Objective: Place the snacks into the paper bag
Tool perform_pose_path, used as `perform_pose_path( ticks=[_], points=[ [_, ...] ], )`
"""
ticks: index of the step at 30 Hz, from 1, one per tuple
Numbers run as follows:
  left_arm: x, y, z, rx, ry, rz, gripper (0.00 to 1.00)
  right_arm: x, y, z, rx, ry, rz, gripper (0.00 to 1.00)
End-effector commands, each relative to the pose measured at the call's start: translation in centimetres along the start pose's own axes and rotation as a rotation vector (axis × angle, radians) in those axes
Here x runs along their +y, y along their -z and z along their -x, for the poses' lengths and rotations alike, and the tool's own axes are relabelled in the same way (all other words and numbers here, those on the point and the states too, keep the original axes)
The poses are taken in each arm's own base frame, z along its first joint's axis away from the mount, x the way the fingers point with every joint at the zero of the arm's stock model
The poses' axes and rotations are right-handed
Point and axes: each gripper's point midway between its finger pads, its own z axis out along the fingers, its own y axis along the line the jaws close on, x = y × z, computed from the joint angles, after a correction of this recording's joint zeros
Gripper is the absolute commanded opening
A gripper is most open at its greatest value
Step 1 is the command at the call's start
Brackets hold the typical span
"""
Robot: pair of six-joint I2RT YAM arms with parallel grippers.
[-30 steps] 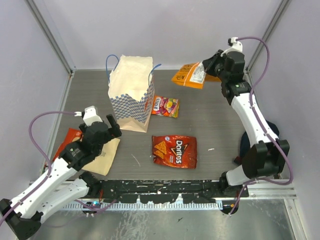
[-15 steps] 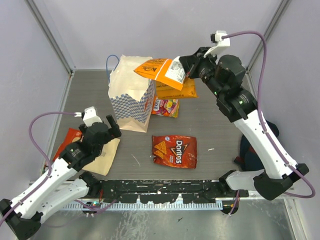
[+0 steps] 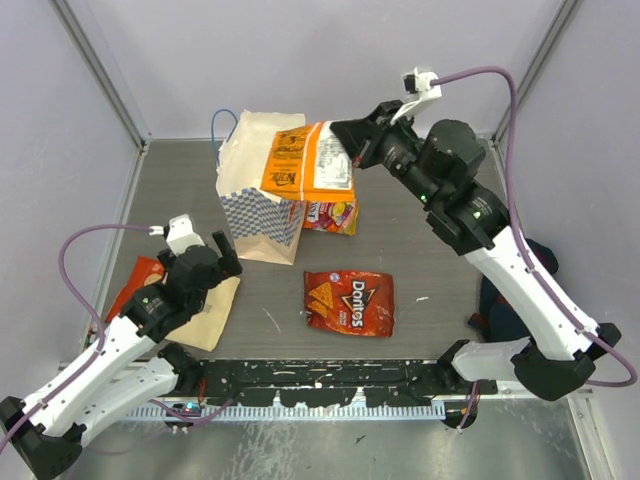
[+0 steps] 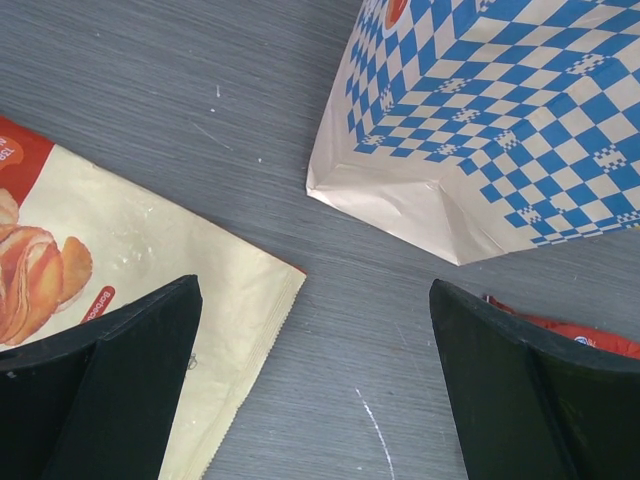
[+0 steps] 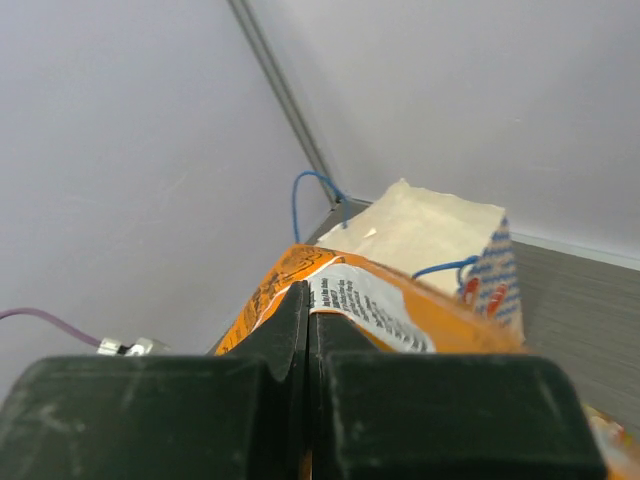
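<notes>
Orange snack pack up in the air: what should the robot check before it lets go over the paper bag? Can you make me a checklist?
1. The right end effector is shut tight on the orange pack: ok.
2. The paper bag stands upright: ok.
3. The pack hangs right over the bag's mouth: not ok. From above, only its left part overlaps the bag's top edge.
4. The bag's mouth is wide open: cannot tell, because the pack covers part of it.
5. The left end effector is open, holds nothing and is not touching the bag: ok.
</notes>
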Motion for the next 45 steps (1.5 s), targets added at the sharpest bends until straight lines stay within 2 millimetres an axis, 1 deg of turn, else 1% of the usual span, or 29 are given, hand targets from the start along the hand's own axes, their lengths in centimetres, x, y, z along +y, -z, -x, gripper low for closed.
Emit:
perform_pose_path(
  ticks=[1, 5, 10, 14, 17, 20, 25, 26, 29, 33, 36, 41, 45],
  points=[
    [-0.1, 0.0, 0.9, -0.045, 0.043, 0.005, 0.98, 4.3, -1.4, 1.4, -0.081, 0.001, 0.135, 0.01],
    [0.2, 0.1, 0.9, -0.048, 0.045, 0.008, 0.98, 5.8, -3.2, 0.0, -0.062, 0.0, 0.164, 0.01],
    [0.4, 0.1, 0.7, -0.052, 0.052, 0.007, 0.98, 8.1, -5.0, -0.8, -0.078, -0.028, 0.223, 0.01],
    [0.4, 0.1, 0.6, -0.047, 0.049, 0.009, 0.98, 10.1, -7.0, -1.8, -0.081, -0.034, 0.267, 0.01],
    [0.5, 0.1, 0.5, -0.047, 0.047, 0.011, 0.98, 11.4, -7.7, -1.7, -0.102, -0.025, 0.291, 0.01],
    [0.8, 0.2, 0.5, -0.049, 0.046, 0.013, 0.98, 12.2, -7.7, -0.7, -0.129, -0.02, 0.305, 0.01],
    [0.8, 0.3, 0.5, -0.06, 0.058, 0.006, 0.98, 13.0, -6.9, 1.4, -0.169, -0.025, 0.327, 0.01],
    [0.8, 0.2, 0.5, -0.06, 0.055, 0.004, 0.98, 13.2, -6.8, 1.7, -0.178, -0.028, 0.34, 0.0],
    [0.6, 0.1, 0.4, -0.054, 0.05, 0.004, 0.98, 13.6, -7.2, 1.9, -0.192, -0.027, 0.352, 0.01],
    [0.6, 0.0, 0.2, -0.043, 0.043, 0.01, 0.98, 14.0, -7.9, 1.2, -0.214, -0.005, 0.381, 0.01],
    [0.7, 0.0, 0.1, -0.043, 0.046, 0.009, 0.98, 13.9, -8.5, 0.8, -0.253, 0.023, 0.38, 0.01],
    [0.6, -0.1, 0.0, -0.039, 0.045, 0.006, 0.98, 13.0, -10.5, -0.2, -0.298, 0.083, 0.343, 0.01],
    [0.4, -0.2, -0.2, -0.029, 0.037, 0.007, 0.98, 12.3, -12.6, -0.9, -0.343, 0.114, 0.299, 0.01]
  ],
)
